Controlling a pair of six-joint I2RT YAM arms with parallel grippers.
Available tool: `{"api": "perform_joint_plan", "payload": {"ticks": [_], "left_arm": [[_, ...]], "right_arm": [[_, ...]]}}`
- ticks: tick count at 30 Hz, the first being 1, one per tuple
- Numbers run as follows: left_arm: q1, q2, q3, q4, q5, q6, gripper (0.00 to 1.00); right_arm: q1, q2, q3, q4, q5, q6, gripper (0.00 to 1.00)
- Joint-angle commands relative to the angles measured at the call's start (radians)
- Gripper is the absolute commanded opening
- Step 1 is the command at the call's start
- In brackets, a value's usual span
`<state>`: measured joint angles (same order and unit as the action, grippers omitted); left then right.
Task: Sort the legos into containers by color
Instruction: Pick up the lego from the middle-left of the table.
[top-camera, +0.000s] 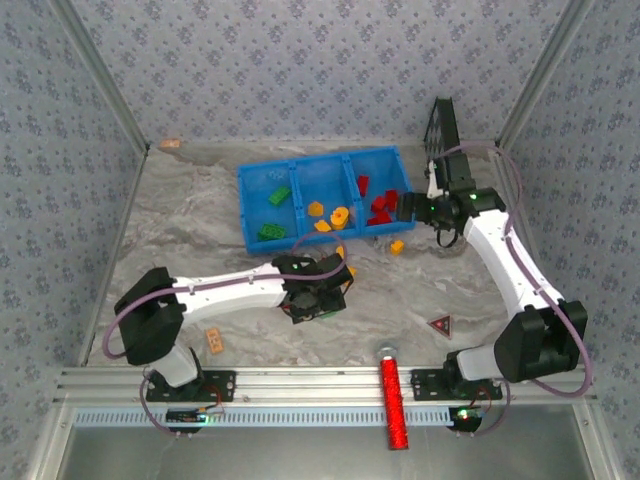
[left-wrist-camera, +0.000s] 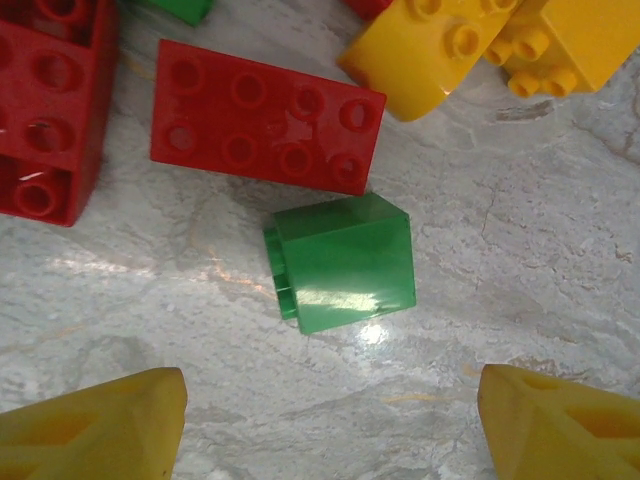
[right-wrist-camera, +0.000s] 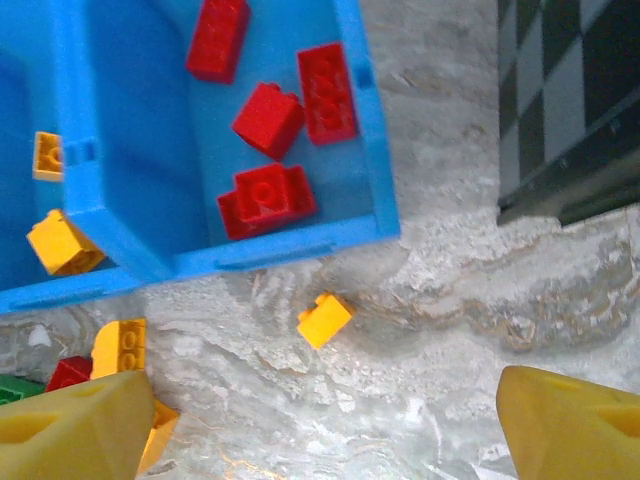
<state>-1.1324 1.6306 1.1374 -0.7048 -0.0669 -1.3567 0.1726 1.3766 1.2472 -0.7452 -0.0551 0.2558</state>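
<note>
Table (top-camera: 470, 290): grey marbled top, walled on three sides.

Left arm (top-camera: 230, 290) reaches across the middle of the table toward the tray. Right arm (top-camera: 510, 260) reaches to the tray's right end.

Blue tray (top-camera: 257, 207) sits at the far centre of the table and has three compartments side by side. We see green bricks (top-camera: 280, 195) in the left one, orange-yellow bricks (top-camera: 338, 215) in the middle one and red bricks (top-camera: 380, 205) in the right one.

Black board (top-camera: 441, 125) stands on edge at the far right, behind the right arm.

Red glittery cylinder (top-camera: 393, 400) lies across the front rail between the two bases.

Left gripper (left-wrist-camera: 330, 420): its yellow fingers (left-wrist-camera: 100, 430) are spread wide with nothing between them, over a loose cluster of bricks just in front of the tray. Right gripper (right-wrist-camera: 325, 420): also spread wide and holding nothing, over the table by the tray's right corner.

Loose bricks, left wrist view: a green brick (left-wrist-camera: 345, 262) lies tipped on its side on the table ahead of the fingers. A flat red brick (left-wrist-camera: 265, 118) sits studs up just beyond it. A second red brick (left-wrist-camera: 45, 110) is at the left edge and two yellow bricks (left-wrist-camera: 440, 50) are at the upper right.

Right wrist view: one yellow brick (right-wrist-camera: 324, 320) lies on the table just outside the tray wall.

An orange brick (top-camera: 214, 340) lies near the left base, well apart from the others.
</note>
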Motion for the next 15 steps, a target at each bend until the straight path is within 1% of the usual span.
{"api": "perform_joint_plan", "payload": {"ticks": [1, 6, 10, 12, 15], "left_arm": [[0.009, 0.041, 0.048, 0.007, 0.037, -0.019, 0.77], [0.018, 0.09, 0.071, 0.01, 0.048, -0.021, 0.77], [0.035, 0.115, 0.074, 0.009, 0.048, -0.022, 0.77], [0.044, 0.125, 0.074, 0.004, 0.05, -0.021, 0.77], [0.055, 0.133, 0.07, -0.011, 0.036, -0.027, 0.76]], "right_arm": [[-0.034, -0.012, -0.037, 0.035, -0.073, 0.048, 0.92], [-0.086, 0.001, -0.046, 0.043, -0.109, 0.062, 0.92], [-0.093, 0.01, -0.046, 0.043, -0.121, 0.057, 0.92], [-0.096, 0.011, -0.085, 0.05, -0.121, 0.057, 0.92], [-0.107, 0.024, -0.09, 0.05, -0.112, 0.069, 0.92]]}}
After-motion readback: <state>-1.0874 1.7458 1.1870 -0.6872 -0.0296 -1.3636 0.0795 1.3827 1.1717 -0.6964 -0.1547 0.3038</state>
